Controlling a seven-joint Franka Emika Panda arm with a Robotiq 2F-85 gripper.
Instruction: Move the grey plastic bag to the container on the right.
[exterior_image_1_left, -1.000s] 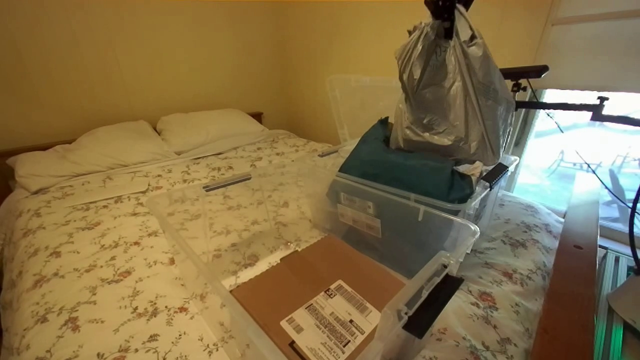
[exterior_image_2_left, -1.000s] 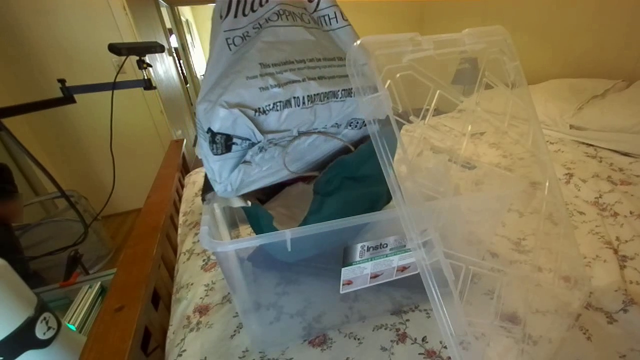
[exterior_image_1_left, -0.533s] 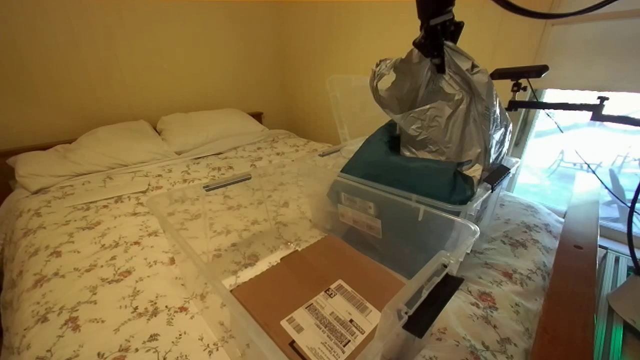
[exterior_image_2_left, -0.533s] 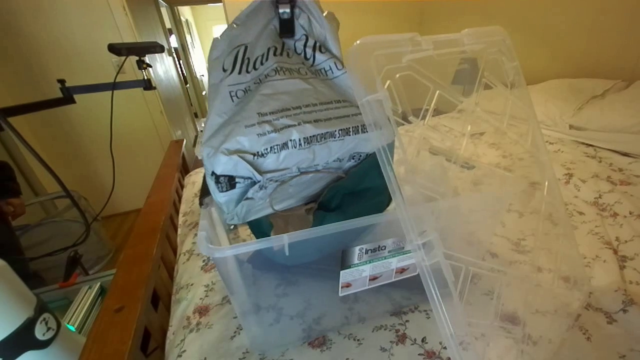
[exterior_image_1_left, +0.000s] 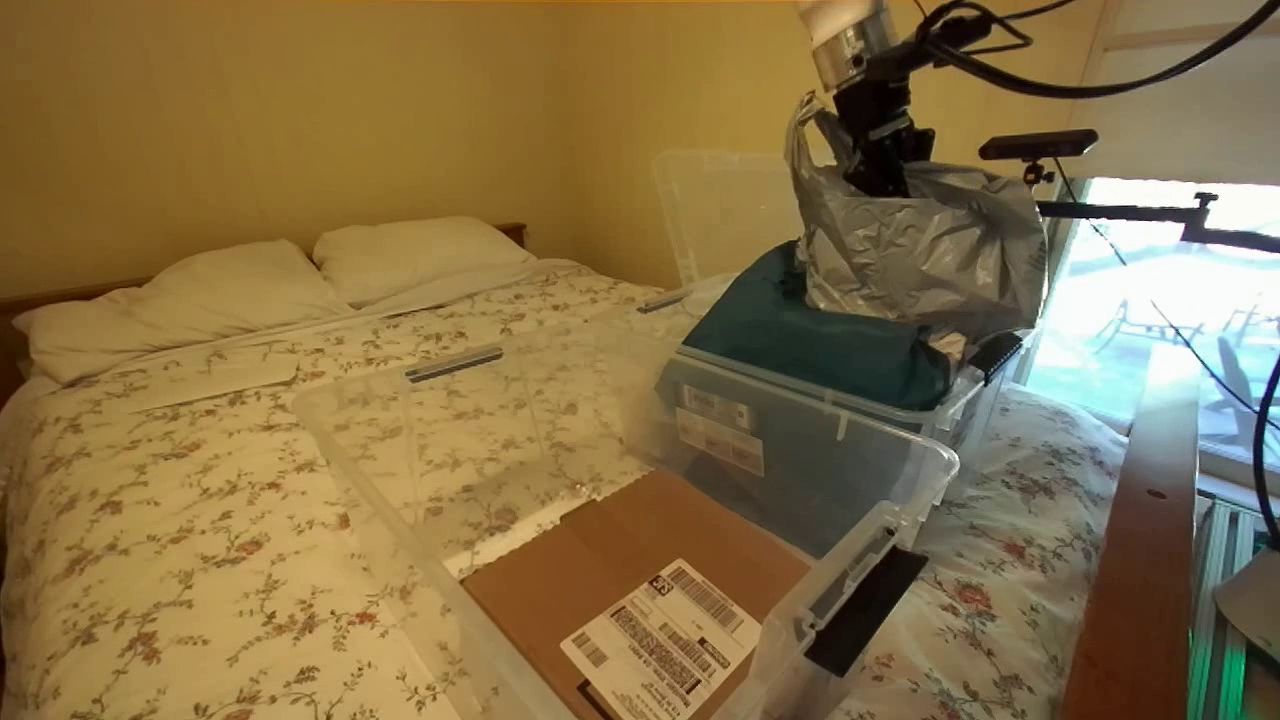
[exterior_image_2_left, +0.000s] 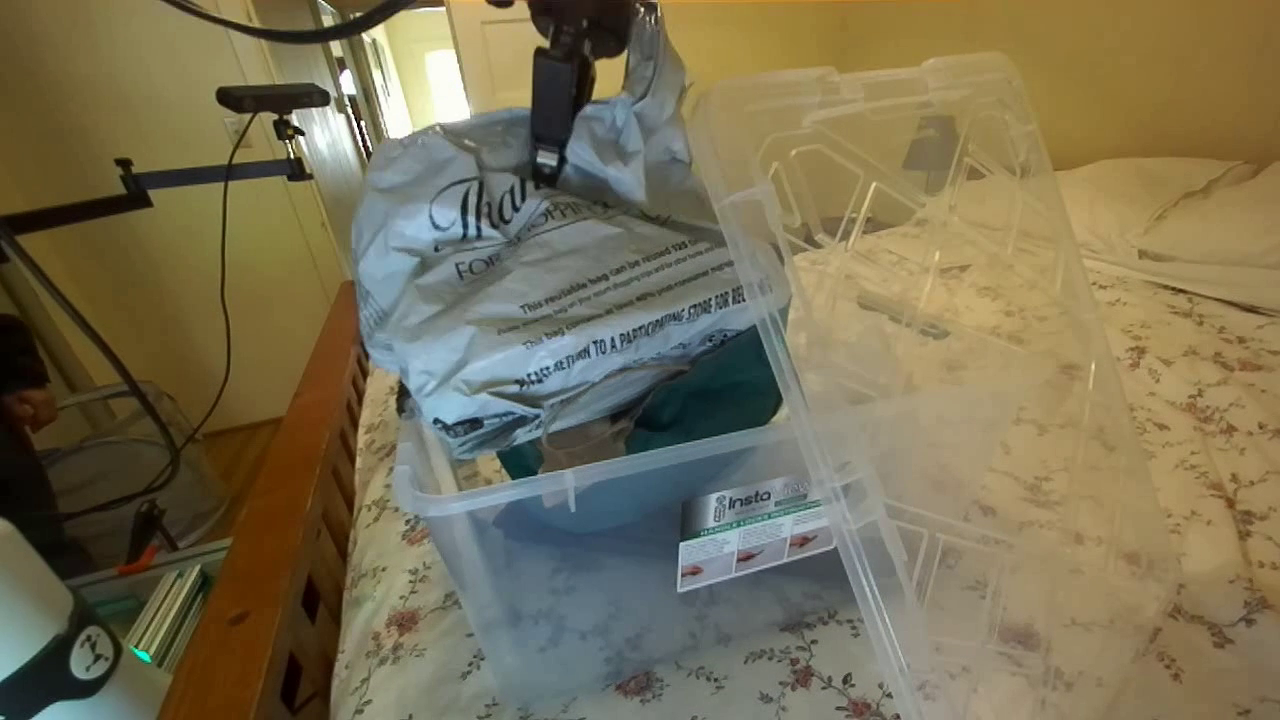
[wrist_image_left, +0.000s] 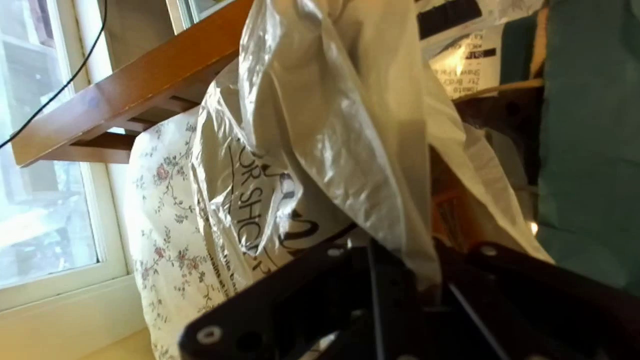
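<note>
Most of the grey plastic bag sits slack above the open rim of the clear container, over a teal bundle; one side bulges past the edge toward the wooden rail, and in an exterior view a tilted clear lid overlaps the other — how much gap, I cannot tell. The neighbouring bin has open space above its cardboard box. The arm points steeply down, slightly aslant — the gripper holds gathered film between narrowed jaws.

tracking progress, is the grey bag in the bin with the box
No, in an exterior view the bag is over the far bin, while the near bin holds the box.
</note>
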